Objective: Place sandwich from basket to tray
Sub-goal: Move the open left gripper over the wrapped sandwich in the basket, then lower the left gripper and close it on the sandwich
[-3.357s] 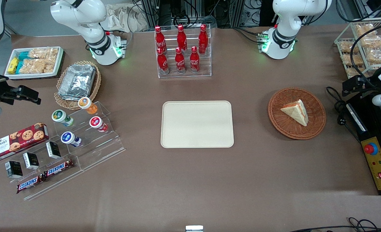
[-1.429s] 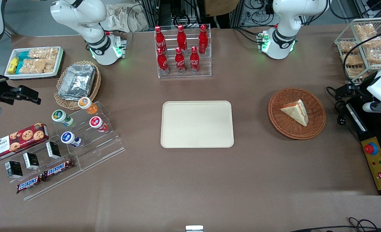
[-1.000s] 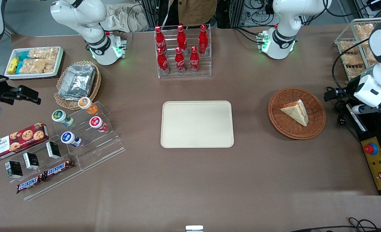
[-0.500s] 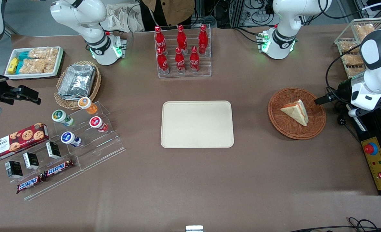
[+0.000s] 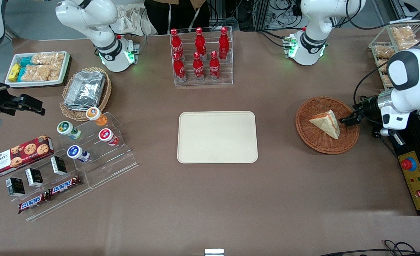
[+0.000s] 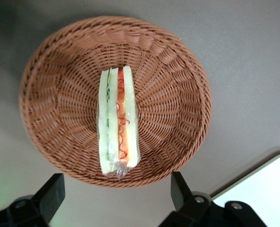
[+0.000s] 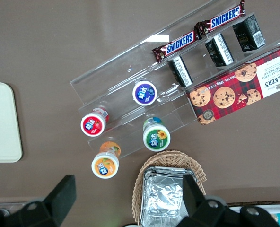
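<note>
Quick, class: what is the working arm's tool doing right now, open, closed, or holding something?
Left arm's tool: open and empty, above the round reddish-brown wicker basket, fingers spread wider than the triangular white-bread sandwich in it.

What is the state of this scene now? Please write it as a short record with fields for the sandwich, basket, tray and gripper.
sandwich: one wedge, lying in the basket, filling edge facing the wrist camera
basket: round brown wicker, toward the working arm's end of the table
tray: cream, rectangular, nothing on it, at the table's middle
gripper: left arm's gripper, open, above the basket's rim, not touching the sandwich
task stage: sandwich not yet grasped
</note>
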Controlling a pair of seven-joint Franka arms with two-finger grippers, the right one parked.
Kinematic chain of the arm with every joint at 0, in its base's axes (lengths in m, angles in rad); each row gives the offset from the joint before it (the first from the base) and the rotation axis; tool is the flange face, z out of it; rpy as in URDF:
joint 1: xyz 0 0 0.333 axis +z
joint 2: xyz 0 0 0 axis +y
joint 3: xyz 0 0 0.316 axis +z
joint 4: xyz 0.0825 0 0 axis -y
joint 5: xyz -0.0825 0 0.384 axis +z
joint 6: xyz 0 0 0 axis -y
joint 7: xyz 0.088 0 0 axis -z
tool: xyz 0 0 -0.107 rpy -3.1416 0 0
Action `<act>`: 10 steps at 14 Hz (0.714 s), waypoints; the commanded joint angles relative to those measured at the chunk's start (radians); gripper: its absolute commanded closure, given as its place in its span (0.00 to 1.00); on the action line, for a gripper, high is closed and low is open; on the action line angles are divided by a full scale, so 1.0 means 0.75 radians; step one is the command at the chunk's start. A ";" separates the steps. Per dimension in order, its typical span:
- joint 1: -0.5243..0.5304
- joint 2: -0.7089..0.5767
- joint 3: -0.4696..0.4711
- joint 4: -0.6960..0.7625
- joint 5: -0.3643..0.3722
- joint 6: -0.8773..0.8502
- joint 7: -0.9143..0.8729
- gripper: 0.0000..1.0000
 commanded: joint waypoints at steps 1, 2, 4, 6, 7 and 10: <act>0.000 -0.009 0.001 -0.111 -0.082 0.140 -0.038 0.00; 0.000 -0.009 0.001 -0.164 -0.112 0.224 -0.038 0.00; -0.010 -0.005 -0.003 -0.267 -0.149 0.406 -0.038 0.00; -0.016 0.020 -0.006 -0.314 -0.162 0.486 -0.038 0.00; -0.018 0.034 -0.008 -0.336 -0.172 0.523 -0.038 0.00; -0.041 0.075 -0.016 -0.357 -0.259 0.579 -0.038 0.00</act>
